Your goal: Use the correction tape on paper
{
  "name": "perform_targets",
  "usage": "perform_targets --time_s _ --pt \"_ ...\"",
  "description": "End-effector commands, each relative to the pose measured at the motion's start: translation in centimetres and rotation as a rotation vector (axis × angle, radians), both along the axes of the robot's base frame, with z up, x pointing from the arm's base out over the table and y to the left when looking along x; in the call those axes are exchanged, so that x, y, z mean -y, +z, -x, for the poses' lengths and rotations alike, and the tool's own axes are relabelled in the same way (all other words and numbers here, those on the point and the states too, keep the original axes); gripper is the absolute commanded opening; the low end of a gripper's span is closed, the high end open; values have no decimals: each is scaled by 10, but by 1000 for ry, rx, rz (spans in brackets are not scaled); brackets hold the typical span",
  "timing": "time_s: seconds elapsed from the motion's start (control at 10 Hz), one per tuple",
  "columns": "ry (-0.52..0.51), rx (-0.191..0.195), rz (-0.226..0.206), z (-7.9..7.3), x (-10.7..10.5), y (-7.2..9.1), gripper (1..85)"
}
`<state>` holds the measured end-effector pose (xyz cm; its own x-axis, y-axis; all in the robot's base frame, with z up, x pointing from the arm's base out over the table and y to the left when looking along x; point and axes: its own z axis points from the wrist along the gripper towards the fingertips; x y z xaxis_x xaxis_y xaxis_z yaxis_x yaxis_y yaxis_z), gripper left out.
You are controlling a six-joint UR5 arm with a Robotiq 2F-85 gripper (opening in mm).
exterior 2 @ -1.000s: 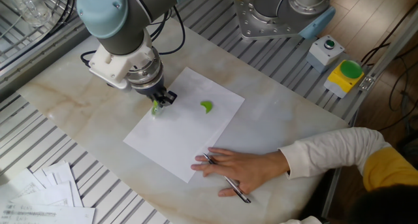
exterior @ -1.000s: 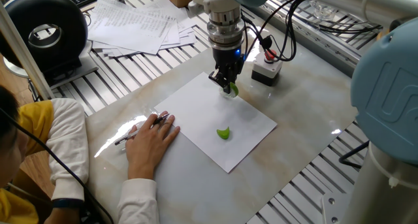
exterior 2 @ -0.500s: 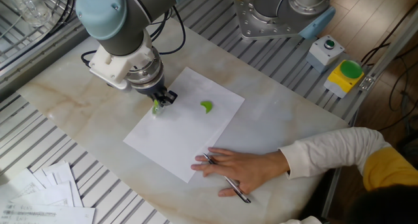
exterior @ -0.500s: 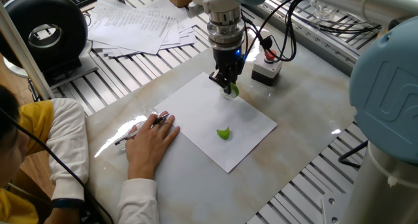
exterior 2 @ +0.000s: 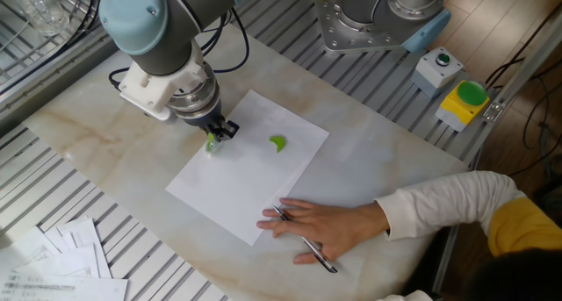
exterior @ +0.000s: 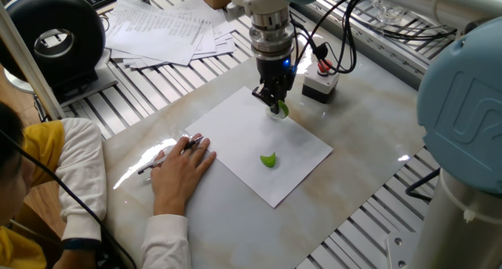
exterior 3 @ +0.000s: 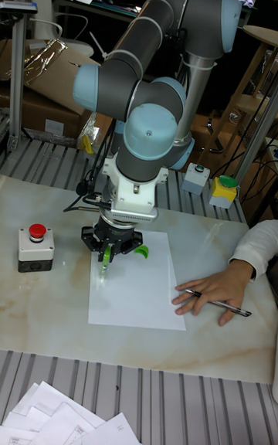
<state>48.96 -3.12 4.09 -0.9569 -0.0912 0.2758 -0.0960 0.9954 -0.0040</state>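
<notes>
Pressing green correction tape [exterior: 280,108] onto paper [exterior: 243,136] edge, gripper [exterior: 274,103] clamped.

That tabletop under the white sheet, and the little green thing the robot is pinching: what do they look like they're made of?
The tabletop looks like polished marble or a marble-look laminate: cream with brownish veining and glossy glare patches. Which of the two, the pictures cannot settle. The correction tape, held shut in the pincer over the paper, looks like smooth moulded plastic, bright lime green with a slight sheen.
</notes>
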Motion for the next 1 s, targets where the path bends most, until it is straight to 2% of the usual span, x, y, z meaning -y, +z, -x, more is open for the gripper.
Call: perform_targets --time_s 0.0,0.9 --pt "-11 -5 -13 1 -3 1 10" --pt "-19 -36 -7 8 -2 2 10"
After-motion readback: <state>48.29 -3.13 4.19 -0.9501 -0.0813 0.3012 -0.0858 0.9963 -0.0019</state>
